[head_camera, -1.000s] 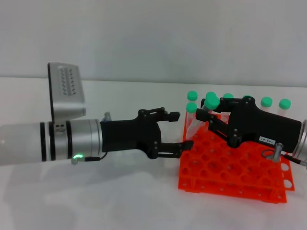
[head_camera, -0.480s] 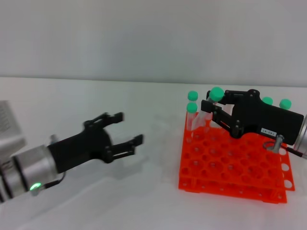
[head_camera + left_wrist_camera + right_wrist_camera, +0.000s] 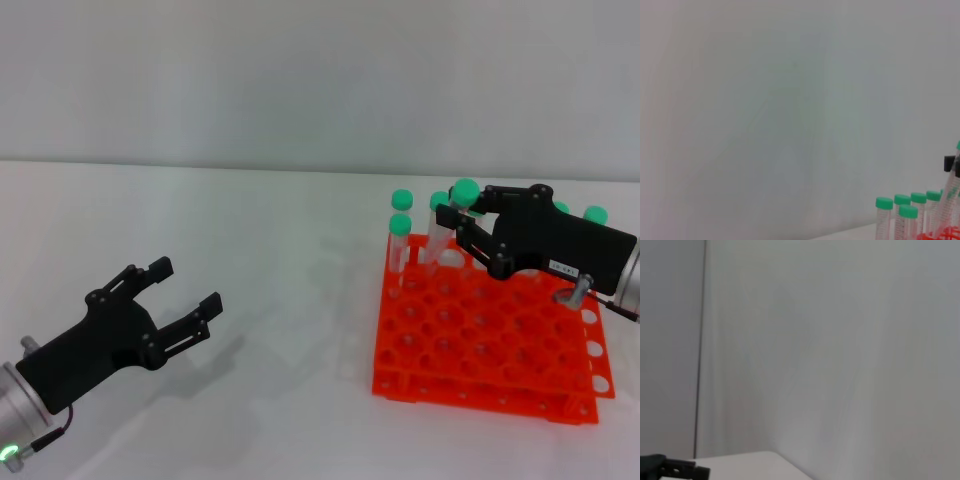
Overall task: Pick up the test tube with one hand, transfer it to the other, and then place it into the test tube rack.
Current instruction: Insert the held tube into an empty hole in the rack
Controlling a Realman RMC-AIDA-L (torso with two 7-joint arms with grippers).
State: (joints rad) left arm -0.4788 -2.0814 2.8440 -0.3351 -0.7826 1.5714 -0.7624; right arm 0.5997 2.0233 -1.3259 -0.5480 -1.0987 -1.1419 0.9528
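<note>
In the head view my right gripper [image 3: 466,226], blocky and black with a white label strip, is shut on the test tube [image 3: 464,190]. The tube leans, green cap up, with its lower end at the back left holes of the orange test tube rack [image 3: 470,362]; I cannot tell if it is inside a hole. My left gripper [image 3: 186,286], black with slim prongs, is open and empty low over the table at the left, far from the rack. The left wrist view shows the leaning tube [image 3: 952,192] at its edge.
Several other green-capped tubes [image 3: 400,226] stand along the rack's back row; they also show in the left wrist view [image 3: 884,210]. A white wall rises behind the table. The right wrist view shows a black gripper part [image 3: 670,467] at its lower corner.
My left arm has drawn back from the rack, down and to the left, with its gripper open. My right gripper has shifted the tube slightly right and back over the rack.
</note>
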